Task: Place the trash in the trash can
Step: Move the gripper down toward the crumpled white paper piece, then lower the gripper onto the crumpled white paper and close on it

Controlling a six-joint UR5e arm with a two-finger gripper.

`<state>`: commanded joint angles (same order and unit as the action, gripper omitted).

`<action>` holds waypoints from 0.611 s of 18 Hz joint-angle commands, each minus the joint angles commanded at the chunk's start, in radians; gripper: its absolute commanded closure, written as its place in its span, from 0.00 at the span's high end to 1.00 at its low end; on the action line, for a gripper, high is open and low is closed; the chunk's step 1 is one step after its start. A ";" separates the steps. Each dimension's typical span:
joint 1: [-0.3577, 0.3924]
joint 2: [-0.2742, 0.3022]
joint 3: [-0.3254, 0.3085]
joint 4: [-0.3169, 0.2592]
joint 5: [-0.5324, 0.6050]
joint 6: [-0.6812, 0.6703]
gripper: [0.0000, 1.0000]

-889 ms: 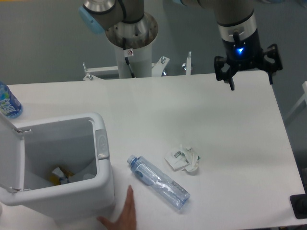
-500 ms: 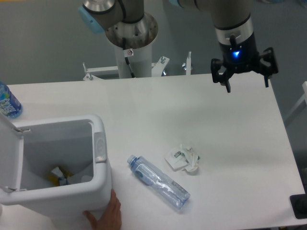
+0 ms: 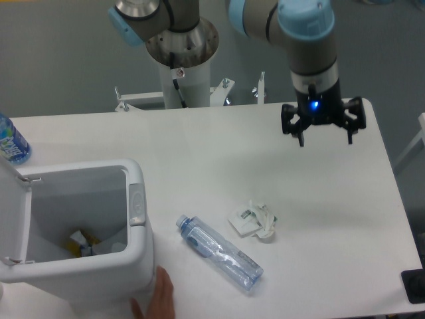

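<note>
A crumpled white wrapper [image 3: 254, 220] lies on the white table, right of centre. Just below and left of it lies a clear crushed plastic bottle [image 3: 219, 252] with a bluish label, cap pointing up-left. The white trash can [image 3: 136, 199] stands at the lower left with its lid swung open; scraps lie at its bottom. My gripper [image 3: 326, 137] hangs open above the table's far right part, well above and right of the wrapper, with nothing between its fingers.
An upright blue-labelled bottle [image 3: 11, 143] stands at the left edge behind the bin. A person's hand [image 3: 156, 299] rests against the bin's front corner. The arm's base column [image 3: 184, 66] rises behind the table. A dark object [image 3: 414, 286] sits off the right edge.
My gripper has moved left and lower toward the table's middle. The hand at the bin has shifted a little and the bin has slid slightly left.
</note>
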<state>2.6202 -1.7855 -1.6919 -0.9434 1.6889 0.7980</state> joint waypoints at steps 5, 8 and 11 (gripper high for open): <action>-0.034 -0.073 -0.038 0.002 -0.061 -0.110 1.00; -0.064 -0.147 -0.045 0.003 -0.063 -0.184 1.00; -0.086 -0.192 -0.046 0.003 -0.063 -0.229 1.00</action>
<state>2.5342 -1.9772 -1.7380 -0.9403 1.6260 0.5693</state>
